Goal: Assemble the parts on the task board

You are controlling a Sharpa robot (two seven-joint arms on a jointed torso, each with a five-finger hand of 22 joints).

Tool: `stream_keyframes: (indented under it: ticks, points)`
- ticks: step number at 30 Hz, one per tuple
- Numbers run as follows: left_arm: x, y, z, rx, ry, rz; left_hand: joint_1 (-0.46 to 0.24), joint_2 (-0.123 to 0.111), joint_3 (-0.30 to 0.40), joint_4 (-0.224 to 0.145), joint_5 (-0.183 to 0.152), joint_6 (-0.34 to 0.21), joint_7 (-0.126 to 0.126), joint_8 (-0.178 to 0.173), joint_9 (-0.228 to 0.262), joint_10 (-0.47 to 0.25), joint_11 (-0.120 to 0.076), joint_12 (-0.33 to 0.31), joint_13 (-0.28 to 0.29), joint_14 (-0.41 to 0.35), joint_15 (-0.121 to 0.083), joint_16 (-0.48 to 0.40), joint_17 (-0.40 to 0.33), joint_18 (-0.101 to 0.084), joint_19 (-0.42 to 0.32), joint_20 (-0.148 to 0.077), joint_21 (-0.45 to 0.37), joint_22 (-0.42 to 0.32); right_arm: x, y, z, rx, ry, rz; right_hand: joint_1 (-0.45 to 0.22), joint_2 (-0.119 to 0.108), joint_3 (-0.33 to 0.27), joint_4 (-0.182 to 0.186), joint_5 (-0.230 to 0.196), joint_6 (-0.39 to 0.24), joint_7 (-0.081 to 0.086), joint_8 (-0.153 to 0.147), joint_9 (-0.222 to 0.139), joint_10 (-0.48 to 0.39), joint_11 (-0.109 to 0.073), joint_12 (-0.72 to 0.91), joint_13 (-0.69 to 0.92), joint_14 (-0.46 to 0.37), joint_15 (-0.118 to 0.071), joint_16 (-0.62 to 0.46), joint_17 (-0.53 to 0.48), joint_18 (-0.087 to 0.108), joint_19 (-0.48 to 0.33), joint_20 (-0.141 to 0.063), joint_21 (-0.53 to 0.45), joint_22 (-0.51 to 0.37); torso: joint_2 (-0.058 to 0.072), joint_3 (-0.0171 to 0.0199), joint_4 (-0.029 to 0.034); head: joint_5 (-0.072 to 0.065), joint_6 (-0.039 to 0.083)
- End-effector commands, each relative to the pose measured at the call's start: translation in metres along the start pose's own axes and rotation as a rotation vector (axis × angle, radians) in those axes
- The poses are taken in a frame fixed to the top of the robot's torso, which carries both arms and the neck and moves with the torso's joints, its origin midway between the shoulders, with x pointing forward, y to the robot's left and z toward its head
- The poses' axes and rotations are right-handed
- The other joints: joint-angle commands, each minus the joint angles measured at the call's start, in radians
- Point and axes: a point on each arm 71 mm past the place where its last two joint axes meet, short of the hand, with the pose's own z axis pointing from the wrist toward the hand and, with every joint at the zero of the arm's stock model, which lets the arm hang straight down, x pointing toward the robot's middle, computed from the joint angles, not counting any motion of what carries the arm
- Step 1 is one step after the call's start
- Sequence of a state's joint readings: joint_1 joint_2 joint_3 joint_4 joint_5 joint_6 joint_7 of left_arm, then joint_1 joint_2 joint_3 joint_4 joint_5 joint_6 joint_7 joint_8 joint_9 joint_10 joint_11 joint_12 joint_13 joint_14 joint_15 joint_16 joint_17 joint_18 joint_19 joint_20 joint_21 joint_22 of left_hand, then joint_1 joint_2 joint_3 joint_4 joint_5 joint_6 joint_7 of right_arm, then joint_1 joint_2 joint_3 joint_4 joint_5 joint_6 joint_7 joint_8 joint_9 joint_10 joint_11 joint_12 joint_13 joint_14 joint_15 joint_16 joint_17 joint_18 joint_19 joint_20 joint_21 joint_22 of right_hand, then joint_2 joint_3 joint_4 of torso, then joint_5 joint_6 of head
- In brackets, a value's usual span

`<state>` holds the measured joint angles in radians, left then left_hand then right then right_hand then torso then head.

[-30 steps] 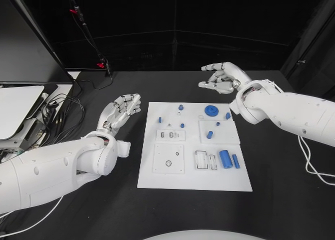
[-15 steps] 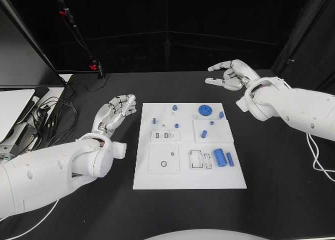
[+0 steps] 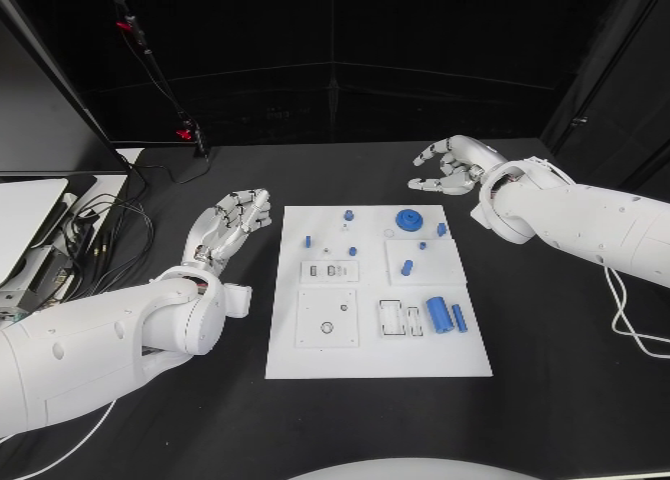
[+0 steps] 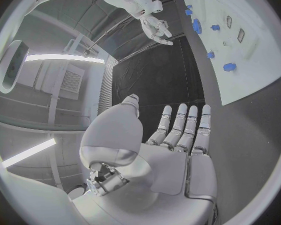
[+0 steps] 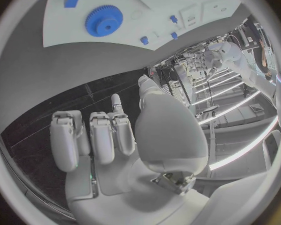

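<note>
Task board (image 3: 378, 355) flat mid-table, blue parts on it: gear (image 3: 409, 220) at far edge, cylinder (image 3: 439, 315) near right edge beside slotted recesses. Left hand (image 3: 231, 224) just left of board, fingers straight, empty. Right hand (image 3: 453, 166) beyond far right corner, fingers curled, holding nothing.

Two bulky, smooth white arms end in silver segmented hands: left hand (image 3: 231, 222), right hand (image 3: 453, 166).

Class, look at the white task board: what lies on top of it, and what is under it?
On the task board lie small blue parts, among them a blue gear and a blue cylinder. It rests on the black table; the table surface beneath the board is covered, so unseen.
</note>
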<state>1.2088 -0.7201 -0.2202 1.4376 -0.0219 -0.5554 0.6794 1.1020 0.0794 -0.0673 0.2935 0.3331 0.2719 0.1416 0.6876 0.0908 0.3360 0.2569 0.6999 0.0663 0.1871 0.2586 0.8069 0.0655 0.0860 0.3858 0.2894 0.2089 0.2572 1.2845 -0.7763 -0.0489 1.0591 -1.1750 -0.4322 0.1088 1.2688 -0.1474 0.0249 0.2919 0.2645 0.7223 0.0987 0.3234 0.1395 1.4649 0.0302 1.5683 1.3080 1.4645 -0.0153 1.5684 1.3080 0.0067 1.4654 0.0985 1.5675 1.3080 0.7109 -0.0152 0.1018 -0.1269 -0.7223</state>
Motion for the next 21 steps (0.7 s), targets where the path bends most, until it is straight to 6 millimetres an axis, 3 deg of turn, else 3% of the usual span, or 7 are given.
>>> stream_keyframes:
  ticks: [1,4,8,11,21]
  points:
    - [0.001,-0.018,-0.002,0.244,0.011,-0.004,0.004,0.003,-0.006,-0.001,0.004,-0.002,0.155,0.004,-0.002,0.006,0.002,0.006,0.0,0.007,0.0,-0.001,-0.001,0.011,0.004,0.001,0.004,0.001,0.007,-0.004,0.001,0.053,0.077,-0.105,0.011,-0.012,0.013,-0.002,0.013,0.009,0.003,0.011,0.004,0.106,-0.004,0.003,0.263,0.106,-0.007,0.002,0.263,-0.007,0.105,-0.008,0.003,0.263,0.0,-0.0007,-0.0014,0.002,-0.001]
    - [0.0,-0.018,-0.002,0.244,0.01,-0.003,0.004,0.004,-0.006,-0.001,0.004,-0.002,0.155,0.004,-0.002,0.006,0.002,0.006,0.0,0.007,0.0,-0.001,-0.001,0.011,0.005,0.001,0.004,0.002,0.011,-0.003,0.001,0.051,0.098,-0.125,0.019,-0.021,0.019,-0.002,0.02,0.01,0.008,0.02,0.007,0.106,0.001,0.003,0.263,0.106,-0.005,0.002,0.263,-0.007,0.105,-0.007,0.003,0.263,0.0,-0.0002,-0.0029,0.002,-0.002]
    - [0.0,-0.018,-0.001,0.245,0.01,-0.003,0.004,0.004,-0.006,-0.001,0.004,-0.002,0.155,0.004,-0.002,0.006,0.002,0.006,0.0,0.007,0.0,-0.001,-0.001,0.011,0.005,0.001,0.004,0.002,0.017,-0.002,0.001,0.055,0.137,-0.142,0.029,-0.028,0.025,-0.002,0.024,0.012,0.013,0.028,0.009,0.106,0.007,0.003,0.263,0.106,-0.002,0.002,0.263,-0.007,0.105,-0.005,0.003,0.263,0.0,0.0,0.0005,0.001,-0.003]
    - [0.0,-0.018,-0.001,0.245,0.01,-0.003,0.005,0.005,-0.006,-0.001,0.005,-0.002,0.155,0.004,-0.002,0.006,0.002,0.006,0.0,0.007,-0.001,-0.001,-0.001,0.011,0.004,0.001,0.004,0.001,0.021,-0.001,0.001,0.061,0.164,-0.148,0.032,-0.031,0.03,-0.001,0.023,0.016,0.021,0.037,0.012,0.106,0.024,0.003,0.263,0.106,0.01,0.002,0.263,-0.007,0.105,0.002,0.003,0.263,0.0,0.0,-0.0007,0.002,0.0]
    - [-0.001,-0.018,-0.002,0.244,0.007,-0.001,0.005,0.005,-0.006,-0.001,0.005,-0.002,0.155,0.004,-0.002,0.006,0.002,0.006,0.0,0.007,-0.001,-0.001,-0.001,0.011,0.004,0.001,0.004,0.001,0.028,0.0,-0.001,0.06,0.209,-0.149,0.031,-0.032,0.03,0.0,0.02,0.016,0.028,0.038,0.012,0.106,0.03,0.003,0.263,0.106,0.015,0.002,0.263,-0.007,0.105,0.007,0.003,0.263,0.0,0.0,-0.0013,0.002,0.0]
